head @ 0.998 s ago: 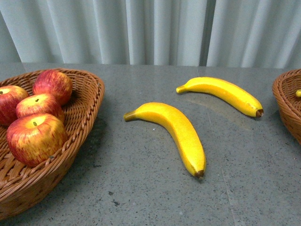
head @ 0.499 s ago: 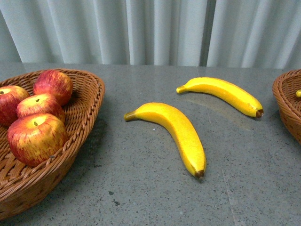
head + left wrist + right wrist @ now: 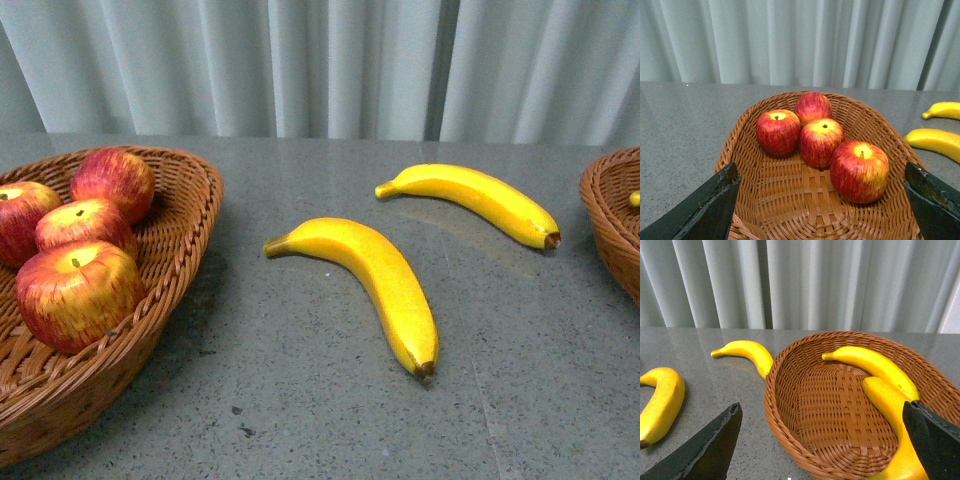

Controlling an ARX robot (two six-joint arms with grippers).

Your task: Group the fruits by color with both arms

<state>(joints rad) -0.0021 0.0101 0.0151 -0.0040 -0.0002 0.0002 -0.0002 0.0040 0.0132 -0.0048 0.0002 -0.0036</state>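
Note:
Several red apples (image 3: pixel 80 295) lie in the wicker basket (image 3: pixel 190 215) at the left. Two yellow bananas rest on the grey table: a near one (image 3: pixel 375 280) and a far one (image 3: pixel 470 195). Neither arm shows in the front view. In the left wrist view my left gripper (image 3: pixel 821 186) hangs open over the apple basket (image 3: pixel 740 135), and the nearest apple (image 3: pixel 859 171) is just beyond its fingertips. My right gripper (image 3: pixel 821 412) is open over the right basket (image 3: pixel 771 400), which holds two bananas (image 3: pixel 872 365) (image 3: pixel 890 405); one of them runs under a finger (image 3: pixel 935 440).
The right basket (image 3: pixel 605 215) is cut off by the front view's right edge, with a yellow tip (image 3: pixel 634 198) showing inside. Pale curtains (image 3: pixel 320 60) close off the far side of the table (image 3: pixel 300 400). The two loose bananas (image 3: pixel 662 400) (image 3: pixel 747 352) lie left of the right basket.
The apples in the left basket have shifted very slightly to the right. The two bananas on the table have not moved.

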